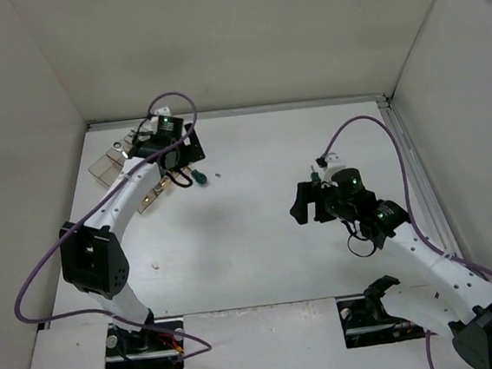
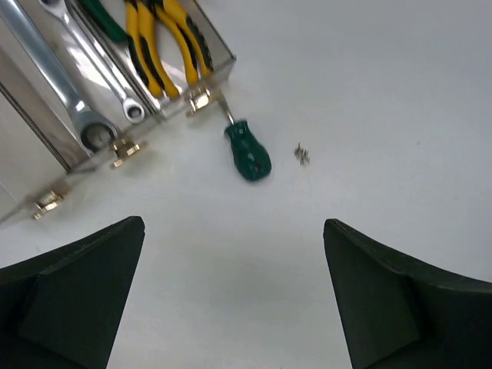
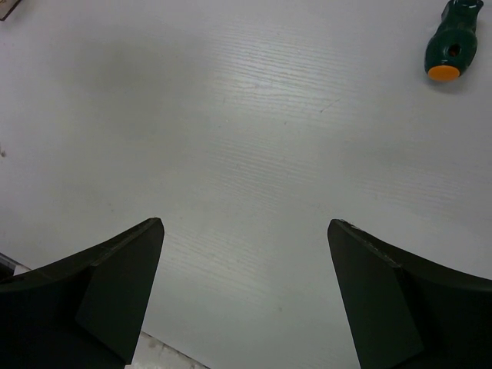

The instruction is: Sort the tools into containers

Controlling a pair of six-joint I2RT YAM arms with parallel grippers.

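Two grippers: left gripper [image 2: 233,231] and right gripper [image 3: 244,227], jaws spread wide on both, nothing held.
Left gripper position: above the table [image 2: 369,92], facing the screwdriver [image 2: 247,151].
Screwdriver: green handle, lying on the table outside the bins [image 2: 219,52], tip just beside a brass latch [image 2: 200,100].
Bins: clear, in a row at the far left; yellow pliers [image 2: 165,46] in the end one nearest the screwdriver, two wrenches [image 2: 69,84] in the next.
Right gripper position: over the table, well apart from the bins.
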